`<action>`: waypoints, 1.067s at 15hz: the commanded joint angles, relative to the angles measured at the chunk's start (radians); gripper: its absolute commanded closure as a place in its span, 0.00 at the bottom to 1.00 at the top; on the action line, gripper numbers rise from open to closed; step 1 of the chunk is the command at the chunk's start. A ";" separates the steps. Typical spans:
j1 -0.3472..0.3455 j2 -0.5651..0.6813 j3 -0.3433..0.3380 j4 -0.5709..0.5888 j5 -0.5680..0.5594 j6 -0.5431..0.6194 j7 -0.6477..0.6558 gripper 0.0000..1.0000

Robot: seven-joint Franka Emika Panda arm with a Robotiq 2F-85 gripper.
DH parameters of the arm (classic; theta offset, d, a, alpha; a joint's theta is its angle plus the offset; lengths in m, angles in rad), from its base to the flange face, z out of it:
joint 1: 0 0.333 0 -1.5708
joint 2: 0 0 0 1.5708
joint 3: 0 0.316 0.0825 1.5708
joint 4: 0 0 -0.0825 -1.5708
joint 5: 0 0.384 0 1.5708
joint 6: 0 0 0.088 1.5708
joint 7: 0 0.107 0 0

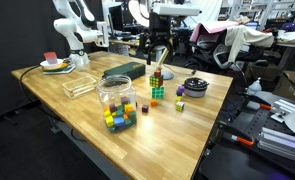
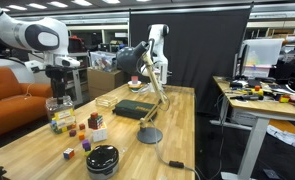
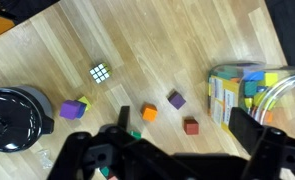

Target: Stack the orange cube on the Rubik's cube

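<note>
In the wrist view the orange cube [image 3: 149,113] lies on the wooden table, apart from the other blocks. The Rubik's cube [image 3: 100,72] stands alone further up and to the left of it; it also shows in an exterior view [image 1: 158,93]. My gripper [image 3: 187,123] is open and empty, hanging above the blocks. The orange cube is just inside its left finger, and a dark red block [image 3: 191,126] lies between the fingers. In an exterior view the gripper [image 1: 156,60] hovers above the table's middle.
A purple block [image 3: 175,99] lies next to the orange cube. A purple and a yellow block [image 3: 73,108] sit beside a black bowl [image 3: 9,118]. A clear jar [image 3: 249,92] of coloured blocks stands at the right, and also shows in an exterior view [image 1: 116,93].
</note>
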 commanded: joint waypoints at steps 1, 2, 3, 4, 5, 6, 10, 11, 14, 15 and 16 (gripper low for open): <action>0.011 0.018 -0.007 0.001 -0.023 0.012 0.025 0.00; 0.013 0.030 -0.008 0.001 -0.027 0.016 0.031 0.00; 0.013 0.033 -0.008 0.002 -0.027 0.016 0.031 0.00; 0.013 0.031 -0.008 0.002 -0.027 0.016 0.031 0.00; 0.013 0.028 -0.008 0.003 -0.027 0.015 0.031 0.00; 0.013 0.027 -0.008 0.003 -0.027 0.015 0.031 0.00; 0.012 0.039 -0.007 0.008 -0.013 0.026 0.016 0.00; 0.015 0.052 -0.012 0.009 -0.045 0.051 0.062 0.00; 0.032 0.109 -0.030 0.025 -0.163 0.108 0.203 0.00; 0.040 0.135 -0.036 0.032 -0.198 0.129 0.249 0.00; 0.049 0.159 -0.042 0.041 -0.221 0.141 0.288 0.00</action>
